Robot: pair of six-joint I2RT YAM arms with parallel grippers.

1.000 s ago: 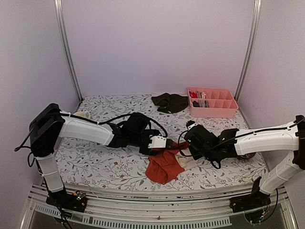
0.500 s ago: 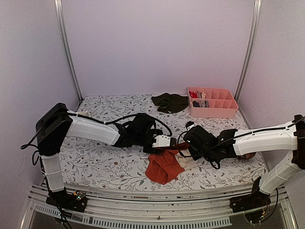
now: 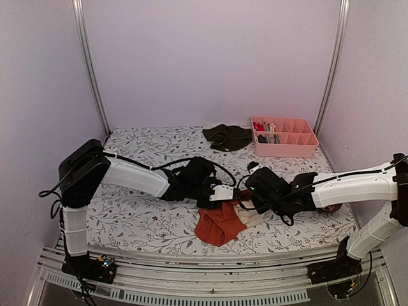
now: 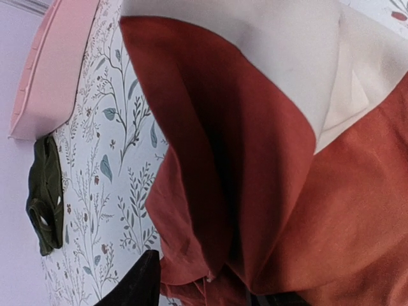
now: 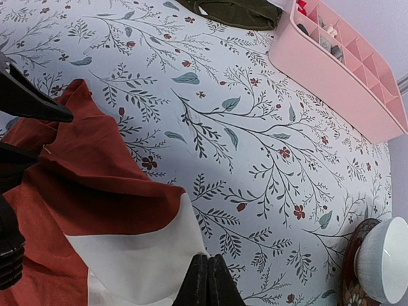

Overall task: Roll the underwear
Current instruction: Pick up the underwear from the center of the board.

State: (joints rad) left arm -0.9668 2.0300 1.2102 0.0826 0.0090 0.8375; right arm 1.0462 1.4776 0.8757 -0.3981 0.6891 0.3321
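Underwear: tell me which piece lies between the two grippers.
The rust-red piece with a whitish panel, at the front centre; the dark olive piece lies far back beside the pink tray.

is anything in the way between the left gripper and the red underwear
Nothing visible. The left gripper is right at the top edge of the rust-red underwear, and the cloth fills its wrist view. The right gripper is at the cloth's right side, not between them.
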